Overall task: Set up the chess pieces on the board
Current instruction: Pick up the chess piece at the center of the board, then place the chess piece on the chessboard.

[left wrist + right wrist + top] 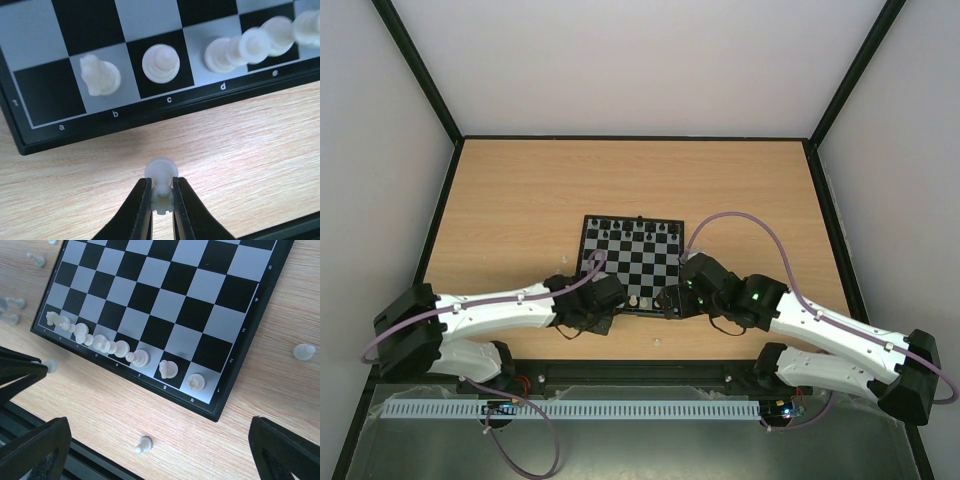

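- Two arms (510, 308), we see both stretched low at the board's (632, 262) near edge.
- Left gripper (161, 186) pinched tight on a white piece (161, 171), just off the board.
- Right gripper (160, 426) spread wide, holding nothing.

The board (142, 117) carries small white markings on its black border. In the left wrist view, the letters a, b, c, d, e run along the near edge from 8 o'clock toward 3 o'clock, with a 1 at 9 o'clock. In the right wrist view, g and h sit near 6 o'clock, and the numerals 1, 2, 3, 4, 5 climb the side from 4 o'clock to 1 o'clock.
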